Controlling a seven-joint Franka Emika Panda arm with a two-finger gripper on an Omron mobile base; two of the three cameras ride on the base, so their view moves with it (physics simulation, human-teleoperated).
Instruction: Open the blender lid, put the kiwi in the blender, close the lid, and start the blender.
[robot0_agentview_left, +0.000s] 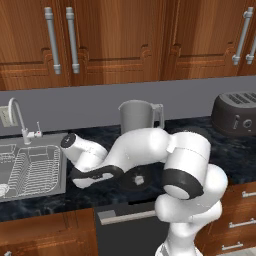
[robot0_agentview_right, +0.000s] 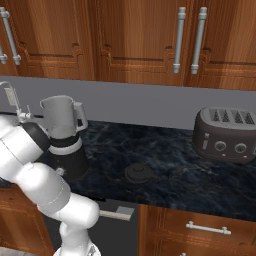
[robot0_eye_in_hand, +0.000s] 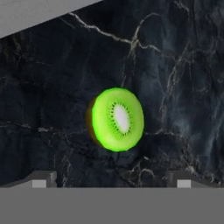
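Note:
The blender (robot0_agentview_right: 67, 145) stands toward the front of the dark marble counter, its clear grey jar (robot0_agentview_left: 136, 117) open at the top. The blender lid (robot0_agentview_right: 141, 173) lies flat on the counter to the blender's right, near the front edge. In the hand view the kiwi (robot0_eye_in_hand: 117, 119), a bright green half with a pale centre, rests on the marble straight ahead of my gripper (robot0_eye_in_hand: 114, 180). The gripper is open, its two fingertips wide apart at either side of the kiwi and not touching it. My hand (robot0_agentview_left: 95, 175) hangs low over the counter, left of the blender.
A dark toaster (robot0_agentview_right: 227, 132) sits at the right end of the counter. A steel sink (robot0_agentview_left: 30, 170) with a faucet (robot0_agentview_left: 17, 117) lies to the left, close to my hand. Wooden cabinets hang above.

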